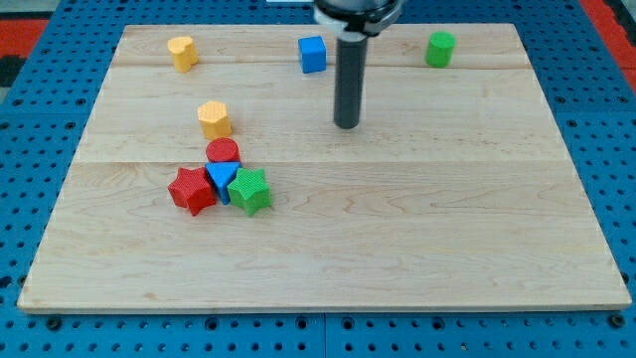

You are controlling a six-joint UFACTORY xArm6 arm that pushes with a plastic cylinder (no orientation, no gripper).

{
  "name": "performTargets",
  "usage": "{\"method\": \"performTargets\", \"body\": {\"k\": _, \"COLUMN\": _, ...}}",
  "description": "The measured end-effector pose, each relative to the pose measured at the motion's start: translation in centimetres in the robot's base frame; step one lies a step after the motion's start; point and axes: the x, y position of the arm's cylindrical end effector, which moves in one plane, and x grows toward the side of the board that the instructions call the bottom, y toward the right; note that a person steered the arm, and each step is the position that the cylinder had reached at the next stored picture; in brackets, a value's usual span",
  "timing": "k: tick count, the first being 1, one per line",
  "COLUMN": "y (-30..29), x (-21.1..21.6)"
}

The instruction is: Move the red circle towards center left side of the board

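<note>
The red circle (223,152) sits left of the board's middle, touching a blue triangle (222,179) just below it. A red star (192,191) and a green star (249,191) flank the triangle. A yellow hexagon (214,119) stands just above the red circle. My tip (346,124) is at the end of the dark rod, well to the right of the red circle and slightly above it, touching no block.
A yellow block (181,53) is at the top left, a blue cube (312,54) at the top middle, and a green cylinder (440,49) at the top right. The wooden board (397,239) lies on a blue pegboard.
</note>
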Motion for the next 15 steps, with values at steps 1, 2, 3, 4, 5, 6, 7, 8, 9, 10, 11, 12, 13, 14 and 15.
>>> {"method": "performTargets", "body": {"k": 1, "y": -3.3, "x": 3.5}}
{"method": "performTargets", "body": {"k": 2, "y": -8.6, "x": 6.1}}
{"method": "performTargets", "body": {"k": 3, "y": -13.7, "x": 6.7}}
{"method": "performTargets", "body": {"k": 4, "y": -16.1, "x": 6.7}}
{"method": "performTargets", "body": {"k": 5, "y": -15.6, "x": 6.7}}
{"method": "performTargets", "body": {"k": 6, "y": -14.5, "x": 6.1}}
{"method": "performTargets", "body": {"k": 7, "y": -16.5, "x": 5.8}}
{"method": "performTargets", "body": {"k": 8, "y": -18.4, "x": 5.5}}
{"method": "performTargets", "body": {"k": 9, "y": -19.0, "x": 5.1}}
{"method": "performTargets", "body": {"k": 10, "y": -14.3, "x": 5.0}}
{"method": "performTargets", "body": {"k": 11, "y": -15.4, "x": 4.1}}
{"method": "performTargets", "body": {"k": 12, "y": -18.1, "x": 3.3}}
{"method": "performTargets", "body": {"k": 13, "y": -20.0, "x": 2.8}}
{"method": "performTargets", "body": {"k": 14, "y": -20.0, "x": 2.6}}
{"method": "performTargets", "body": {"k": 15, "y": -20.0, "x": 2.5}}
